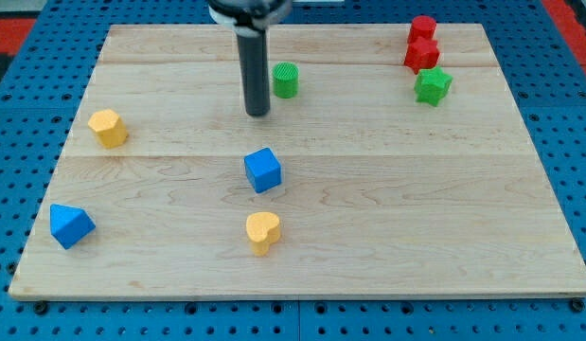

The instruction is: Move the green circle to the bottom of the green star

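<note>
The green circle [286, 80] stands near the top middle of the wooden board [387, 218]. The green star [432, 86] lies at the upper right, well to the right of the circle. My tip [258, 113] is on the board just left of and slightly below the green circle, with a small gap between them. The dark rod rises from the tip to the view's top edge.
Two red blocks [422, 42] sit stacked just above the green star. A blue cube [263, 170] lies mid-board below my tip, a yellow heart [263, 232] below it, a yellow block [108, 127] at the left, and a blue triangle [71, 225] at the lower left.
</note>
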### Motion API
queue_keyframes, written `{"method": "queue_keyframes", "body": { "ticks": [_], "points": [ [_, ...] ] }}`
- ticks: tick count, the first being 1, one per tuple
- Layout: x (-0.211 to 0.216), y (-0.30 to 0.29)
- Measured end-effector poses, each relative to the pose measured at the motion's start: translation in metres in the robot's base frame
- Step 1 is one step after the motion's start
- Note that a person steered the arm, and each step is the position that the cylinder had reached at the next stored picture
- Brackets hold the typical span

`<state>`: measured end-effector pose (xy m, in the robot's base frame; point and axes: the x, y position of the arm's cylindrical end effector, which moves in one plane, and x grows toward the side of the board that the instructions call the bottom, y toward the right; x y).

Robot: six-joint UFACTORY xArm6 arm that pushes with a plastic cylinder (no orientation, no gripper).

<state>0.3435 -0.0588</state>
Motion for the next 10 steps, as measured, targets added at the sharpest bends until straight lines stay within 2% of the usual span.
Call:
{"method": "queue_keyframes", "body": {
  "ticks": [1, 2, 3, 5, 6, 7, 8, 10],
  "points": [
    [-0.057, -0.015],
    [-0.059, 0.063],
    [-0.02, 0.098],
    [-0.026, 0.036],
    [0.004, 0.023],
    [0.019, 0.104],
    [0.019, 0.092],
    [0.041, 0.164]
  ]
}}
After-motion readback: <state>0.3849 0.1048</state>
